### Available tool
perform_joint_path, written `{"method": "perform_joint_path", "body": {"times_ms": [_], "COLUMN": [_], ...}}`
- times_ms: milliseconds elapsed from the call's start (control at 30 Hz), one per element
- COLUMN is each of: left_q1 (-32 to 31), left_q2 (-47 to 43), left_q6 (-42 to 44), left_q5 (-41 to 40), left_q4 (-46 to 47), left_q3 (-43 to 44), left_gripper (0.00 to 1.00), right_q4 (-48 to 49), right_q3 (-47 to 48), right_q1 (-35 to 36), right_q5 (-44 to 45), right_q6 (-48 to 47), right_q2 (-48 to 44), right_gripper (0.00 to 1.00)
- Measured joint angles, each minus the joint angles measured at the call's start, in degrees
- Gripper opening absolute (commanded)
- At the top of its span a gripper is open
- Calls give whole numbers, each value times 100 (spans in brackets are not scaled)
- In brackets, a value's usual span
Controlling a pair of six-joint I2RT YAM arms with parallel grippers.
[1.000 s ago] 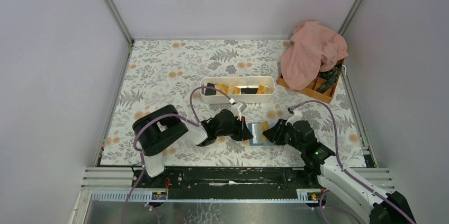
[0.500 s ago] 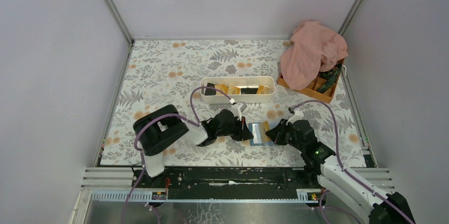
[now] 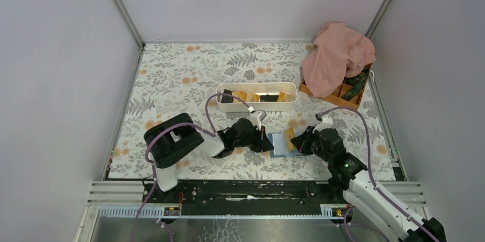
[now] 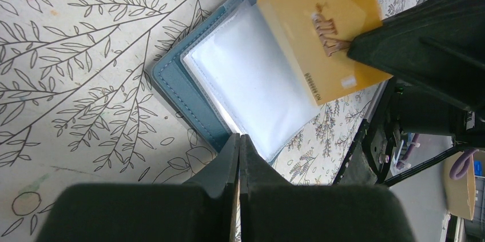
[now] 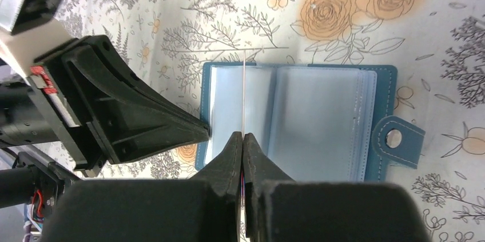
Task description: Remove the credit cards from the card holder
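Right gripper [image 5: 242, 137]: jaws closed on one orange-yellow card [image 4: 320, 30]. Right wrist view: the card appears edge-on as a thin pale line, held above the open card holder [image 5: 320, 116], which lies flat on the table between the two arms, its snap tab unfastened. Left wrist view: the card's broad face, tilted, one corner in the dark right fingers. Left gripper [image 4: 239, 139]: fingers pressed together, tips at the holder's blue edge; whether they nip it cannot be told. Top view: beyond the holder, a long white tray [image 3: 257, 106] containing further orange-yellow and black cards [image 3: 251, 96]. At far right, a pink cloth [image 3: 337, 56] half covers an orange box [image 3: 343, 100]. Floral table covering [image 3: 189, 70]; plain pale walls.
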Motion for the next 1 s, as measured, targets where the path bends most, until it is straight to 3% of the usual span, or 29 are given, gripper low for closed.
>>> {"method": "perform_joint_path", "body": {"times_ms": [133, 367, 467, 600, 800, 1000], "left_q1": [-2, -7, -7, -4, -4, -4], "left_q2": [-33, -848, -1370, -1895, -1858, -1530], "left_q6": [2, -37, -116, -199, -455, -752], "left_q5": [-4, -105, -170, -264, -111, 131], "left_q4": [0, 4, 463, 1410, 2758, 3814], "left_q3": [-15, -634, -955, -1488, -1840, -1843], "left_gripper": [2, 22, 26, 43, 47, 44], "right_q4": [-254, -407, -308, 153, 975, 1639], "right_q3": [149, 273, 264, 138, -162, -258], "right_q1": [-4, -9, -15, -22, -26, -26], "right_q5": [103, -90, -396, -905, -1784, -2312], "right_q6": [-46, -66, -63, -57, 136, 352], "right_q2": [-339, -1132, -1414, -1639, -1672, -1561], "right_gripper": [0, 0, 0, 0, 0, 0]}}
